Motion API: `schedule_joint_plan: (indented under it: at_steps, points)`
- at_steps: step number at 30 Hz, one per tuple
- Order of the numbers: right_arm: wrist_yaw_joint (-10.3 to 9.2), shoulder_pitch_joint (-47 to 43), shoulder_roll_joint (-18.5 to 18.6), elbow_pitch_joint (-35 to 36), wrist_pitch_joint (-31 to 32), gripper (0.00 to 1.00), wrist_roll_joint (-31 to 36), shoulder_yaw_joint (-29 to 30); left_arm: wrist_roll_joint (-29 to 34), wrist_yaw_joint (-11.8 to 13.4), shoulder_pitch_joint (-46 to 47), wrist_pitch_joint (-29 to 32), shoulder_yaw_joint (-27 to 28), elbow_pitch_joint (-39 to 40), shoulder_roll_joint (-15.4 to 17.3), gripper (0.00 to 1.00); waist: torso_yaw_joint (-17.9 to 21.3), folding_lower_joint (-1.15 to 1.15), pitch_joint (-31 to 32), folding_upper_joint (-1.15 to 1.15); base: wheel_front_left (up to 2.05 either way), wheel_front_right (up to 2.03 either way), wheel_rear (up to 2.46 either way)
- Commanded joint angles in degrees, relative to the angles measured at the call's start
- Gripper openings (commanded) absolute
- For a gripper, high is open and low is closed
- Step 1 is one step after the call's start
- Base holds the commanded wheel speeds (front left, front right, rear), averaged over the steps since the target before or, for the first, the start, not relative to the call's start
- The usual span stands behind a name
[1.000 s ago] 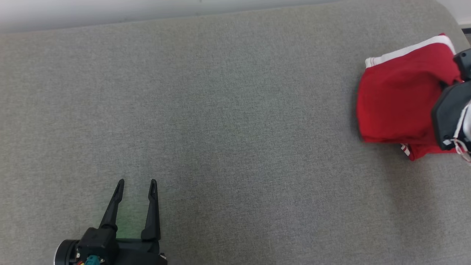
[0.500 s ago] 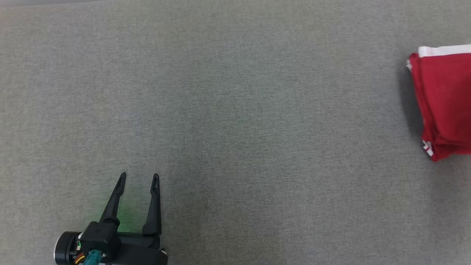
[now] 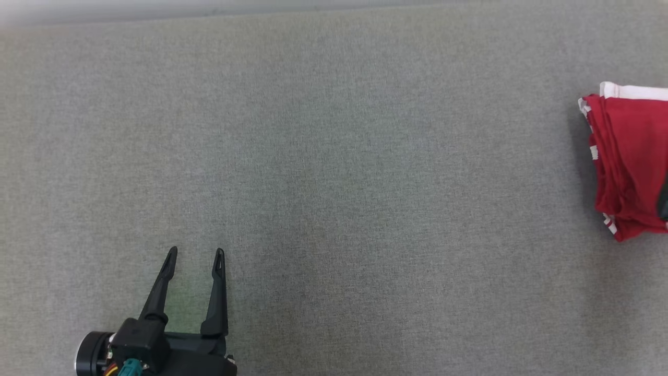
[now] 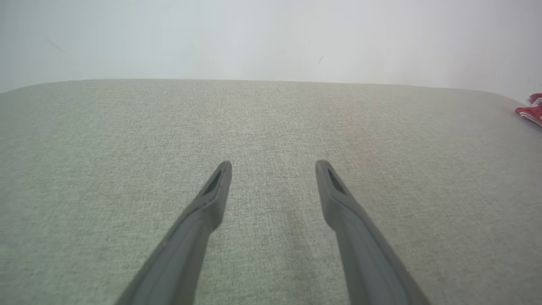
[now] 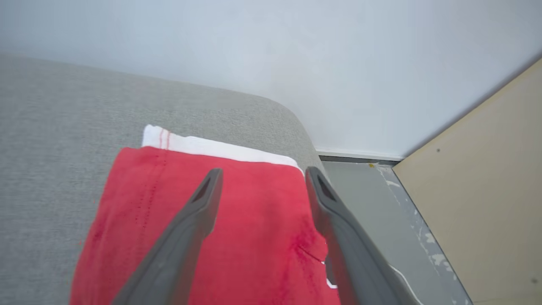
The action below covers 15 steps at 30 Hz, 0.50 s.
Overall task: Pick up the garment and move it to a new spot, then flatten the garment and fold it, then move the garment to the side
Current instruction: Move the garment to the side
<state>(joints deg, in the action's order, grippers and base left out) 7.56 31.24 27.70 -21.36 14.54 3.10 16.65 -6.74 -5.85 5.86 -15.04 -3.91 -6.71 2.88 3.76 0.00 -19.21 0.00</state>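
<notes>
The folded red garment (image 3: 626, 162) lies near the grey padded surface's (image 3: 334, 156) far right corner. The right pincer (image 5: 263, 170) is spread above it, grasping nothing; the left pincer (image 3: 195, 253) is released too. The soft, light layers probably slide apart, so pinching the whole folded edge suits.

A grey woven-fabric counter (image 3: 334, 156) with a rounded corner meets a plain white wall (image 5: 296, 63). Beside it, a tan flat board (image 5: 487, 190) rises from grey floor (image 5: 372, 199).
</notes>
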Motion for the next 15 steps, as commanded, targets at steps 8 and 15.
schedule_joint_plan:
  at_steps: [8, 15]
  points:
    - [-0.13, -6.94, -3.36, 5.41, -8.62, 1.00, -8.80, -8.27, -1.34, 1.31, -2.46, -0.15, -0.02, 0.45, 0.01, 1.00, -0.84, 0.00, 6.66, 0.00, 0.00, 0.00, 0.00]
    - [-0.13, -15.85, -11.41, 11.19, -13.91, 1.00, -12.40, -12.18, -2.29, 2.62, -5.03, -0.15, 1.21, 0.94, 0.00, 1.00, -2.21, 0.00, 11.73, 0.00, 0.00, 0.00, 0.00]
